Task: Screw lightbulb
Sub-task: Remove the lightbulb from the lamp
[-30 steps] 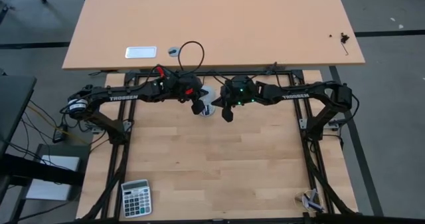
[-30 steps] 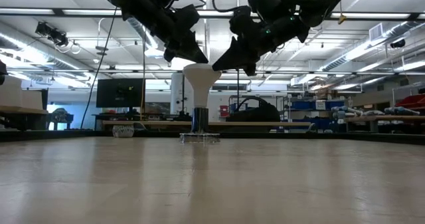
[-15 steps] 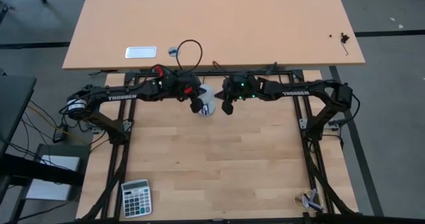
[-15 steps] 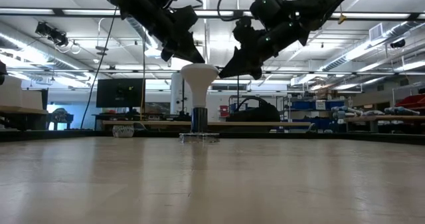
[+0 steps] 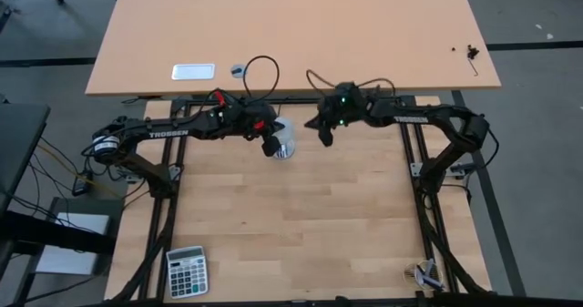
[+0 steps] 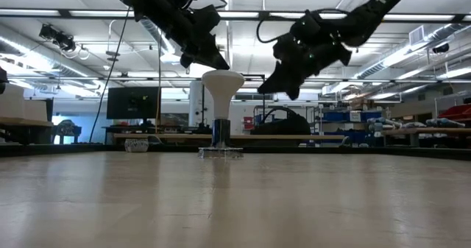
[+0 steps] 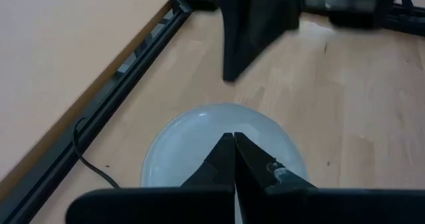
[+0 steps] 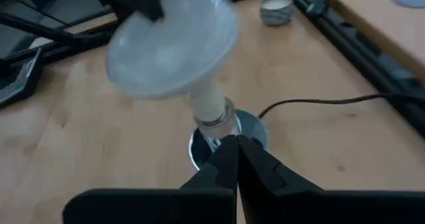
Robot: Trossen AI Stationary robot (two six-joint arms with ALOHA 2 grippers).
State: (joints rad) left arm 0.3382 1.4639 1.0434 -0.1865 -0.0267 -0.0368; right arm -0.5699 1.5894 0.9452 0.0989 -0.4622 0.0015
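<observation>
Lightbulb [image 6: 221, 86] stands upright in its socket; left pincer [image 5: 271, 147] pressed together above it; right pincer [image 5: 326, 136] closed, apart.

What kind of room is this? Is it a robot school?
Probably a robotics lab or workshop. Two robot arms hang over a wooden table with a lightbulb standing in its socket, and behind it are long workbenches, a monitor and shelves under strip lights.
</observation>
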